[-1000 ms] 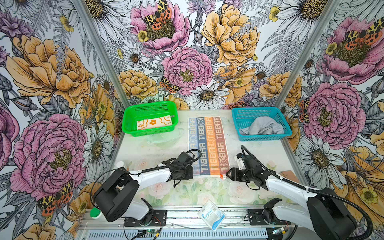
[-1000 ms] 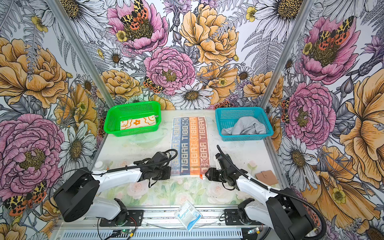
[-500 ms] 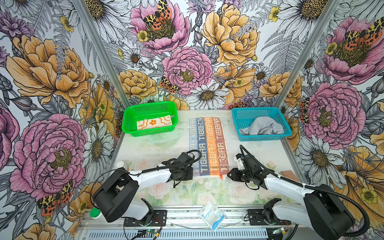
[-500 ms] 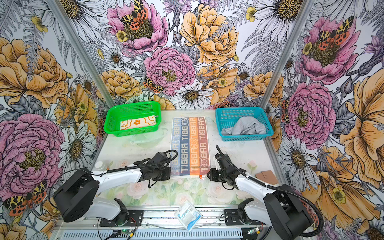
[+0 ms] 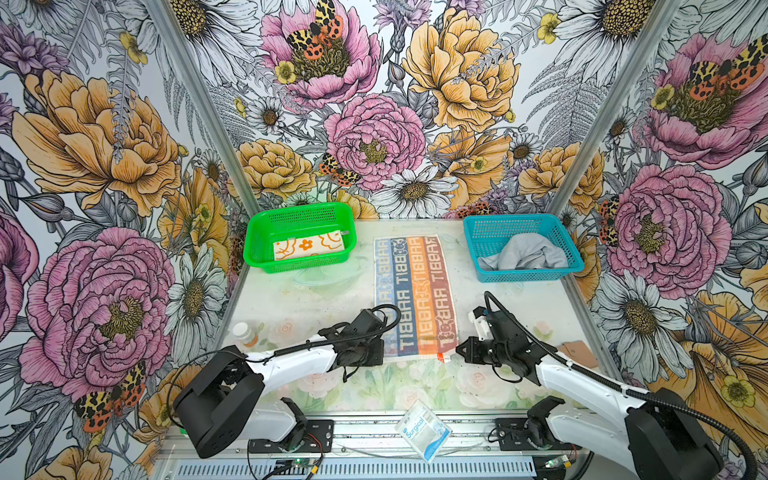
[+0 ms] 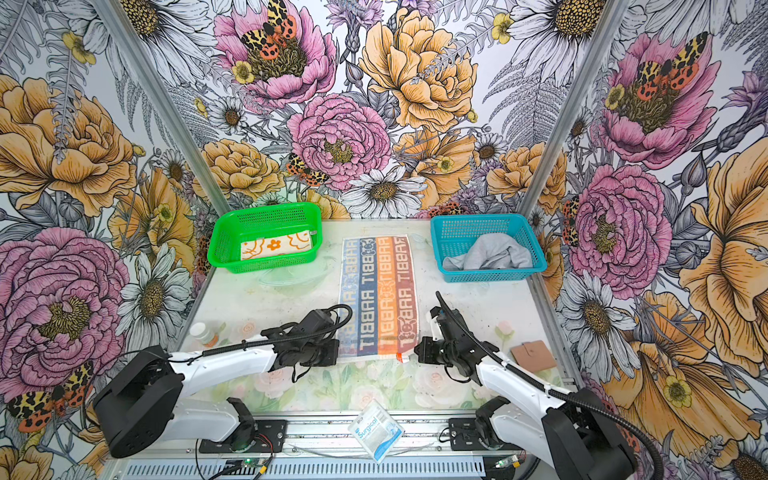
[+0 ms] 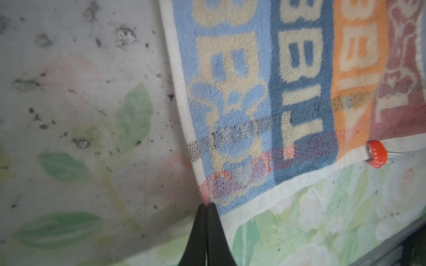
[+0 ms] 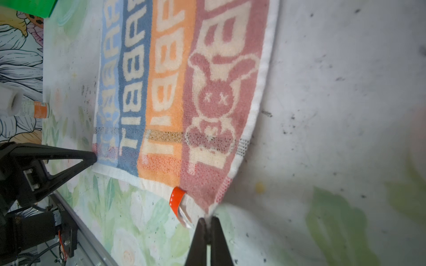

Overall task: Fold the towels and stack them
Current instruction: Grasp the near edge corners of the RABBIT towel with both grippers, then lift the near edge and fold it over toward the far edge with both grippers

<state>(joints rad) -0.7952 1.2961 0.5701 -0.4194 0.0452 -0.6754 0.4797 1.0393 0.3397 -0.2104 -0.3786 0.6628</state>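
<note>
The striped RABBIT towel (image 5: 415,291) lies spread flat mid-table, seen in both top views. My left gripper (image 7: 206,206) is shut on its near left corner, with the hem pinched at the fingertips. On the near right corner my right gripper (image 8: 208,220) is shut, a bit of white hem showing between its fingers. In a top view the two grippers (image 5: 383,356) (image 5: 457,351) sit low at the towel's near edge. A folded cream towel with orange flowers (image 5: 309,246) lies in the green basket (image 5: 299,210). The grey towel (image 5: 528,255) is crumpled in the blue basket (image 5: 511,219).
A white-blue Surgical packet (image 5: 423,430) lies on the front rail. A small bottle (image 5: 243,334) stands at the table's left edge and a brown patch (image 5: 575,351) lies at the right edge. An orange tag (image 8: 176,198) hangs from the towel's near hem.
My right gripper's jaws have closed onto the towel's near right corner. The left gripper has stayed shut and moved slightly left and toward the front, pulling the towel's corner.
</note>
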